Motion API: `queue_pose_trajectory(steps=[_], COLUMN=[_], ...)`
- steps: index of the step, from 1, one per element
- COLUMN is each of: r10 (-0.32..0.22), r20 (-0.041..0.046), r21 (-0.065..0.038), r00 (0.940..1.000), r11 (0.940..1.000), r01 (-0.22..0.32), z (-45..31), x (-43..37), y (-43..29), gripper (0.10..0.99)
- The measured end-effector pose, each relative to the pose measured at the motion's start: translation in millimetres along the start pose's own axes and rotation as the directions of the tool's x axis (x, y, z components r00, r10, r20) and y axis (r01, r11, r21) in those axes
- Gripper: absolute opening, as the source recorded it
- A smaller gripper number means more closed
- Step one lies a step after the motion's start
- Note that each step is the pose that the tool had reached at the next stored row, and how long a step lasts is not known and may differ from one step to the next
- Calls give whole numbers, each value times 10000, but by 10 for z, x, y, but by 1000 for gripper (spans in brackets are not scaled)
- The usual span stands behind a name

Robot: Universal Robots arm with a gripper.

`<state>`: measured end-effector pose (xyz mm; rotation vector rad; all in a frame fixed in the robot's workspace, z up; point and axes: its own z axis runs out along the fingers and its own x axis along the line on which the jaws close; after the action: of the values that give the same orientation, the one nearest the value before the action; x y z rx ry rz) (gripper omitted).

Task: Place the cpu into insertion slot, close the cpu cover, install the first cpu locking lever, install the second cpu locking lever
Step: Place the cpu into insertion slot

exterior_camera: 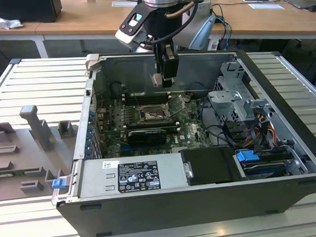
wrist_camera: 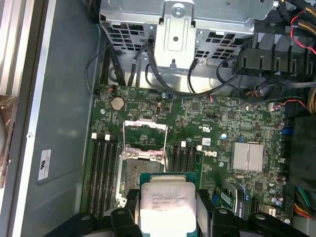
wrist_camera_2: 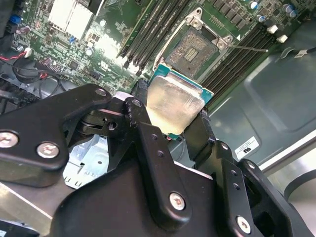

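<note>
While the arm hangs over the open computer case (exterior_camera: 282, 87), we see its gripper (exterior_camera: 163, 80) clenched on the cpu (exterior_camera: 157, 79). In the second wrist view the black fingers (wrist_camera_2: 200, 136) press against two opposite edges of the chip. Its pale metal top faces the camera and a thin green rim shows around it.

The cpu is held in the air above the green board (wrist_camera: 212, 123), apart from everything below it. The insertion slot (exterior_camera: 150, 114) lies near the middle of the board. It is open, and its dark contact field is bare inside the metal rim. From the first wrist view the chip overlaps one edge of the slot, but we cannot tell how far above it the chip hangs.

The cpu cover (wrist_camera: 144, 132) stands tilted up at the side of the slot toward the exterior view's right. Its cut-out centre lets the board show through. Long black memory slots (wrist_camera: 101, 173) run along two sides of the socket. A grey drive cage (exterior_camera: 236, 99) sits at the exterior view's right, and the power supply (exterior_camera: 134, 174) lies along the near wall of the case.
</note>
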<state>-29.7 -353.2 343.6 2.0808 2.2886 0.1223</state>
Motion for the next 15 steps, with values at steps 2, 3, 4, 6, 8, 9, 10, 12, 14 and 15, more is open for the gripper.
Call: queue_pose_trajectory(steps=[2,3,4,6,8,9,10,12,14,15], r10=[26,50,73,153,208,228,233,235,236,236], r20=[3,5,8,15,20,23,23,23,23,23], r21=[0,0,-1,-2,-3,-3,-3,-3,-3,-3], r00=[10000,10000,10000,9999,9998,9997,9997,9997,9997,9997], r11=[10000,10000,10000,9999,9998,9997,9997,9997,9997,9997], r01=[-26,-50,-73,-153,-208,-228,-233,-235,-236,-236], z=[18,30,39,74,104,115,120,128,136,140], x=[-1,-1,-1,-1,-2,-2,-2,-3,-3,-3], y=[-2,-3,-4,-7,-10,-10,-11,-12,-12,-13], gripper=[541,541,541,541,541,541,541,541,541,541])
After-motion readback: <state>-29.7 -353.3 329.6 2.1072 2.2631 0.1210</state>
